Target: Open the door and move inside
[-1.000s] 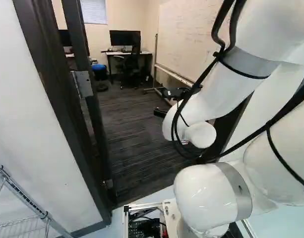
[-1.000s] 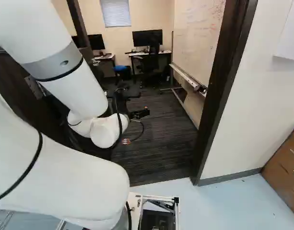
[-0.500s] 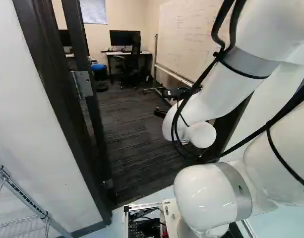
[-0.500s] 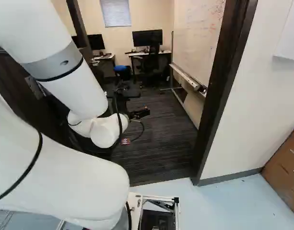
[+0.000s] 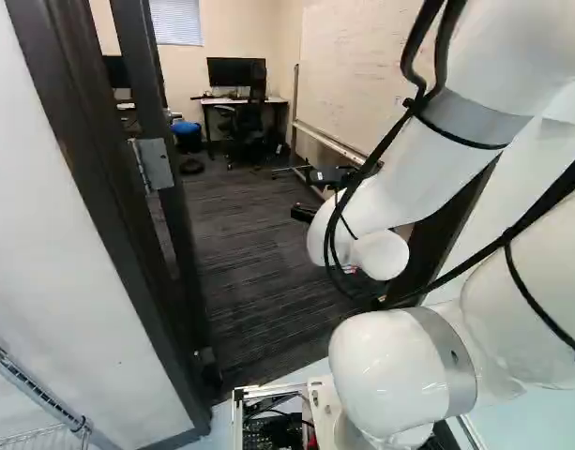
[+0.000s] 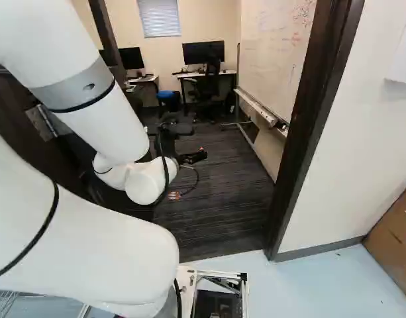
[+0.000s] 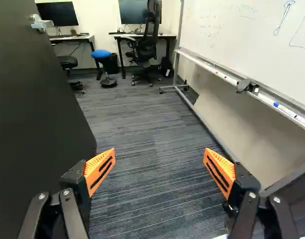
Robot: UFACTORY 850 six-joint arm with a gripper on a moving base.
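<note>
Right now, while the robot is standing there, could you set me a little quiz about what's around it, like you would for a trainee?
1. True or false: the door stands open.
2. What colour is the seat of the stool?
A) red
B) blue
C) green
3. Fill in the missing word: with its two fingers apart and nothing held between them, the gripper is ____.

Key:
1. True
2. B
3. Open
</note>
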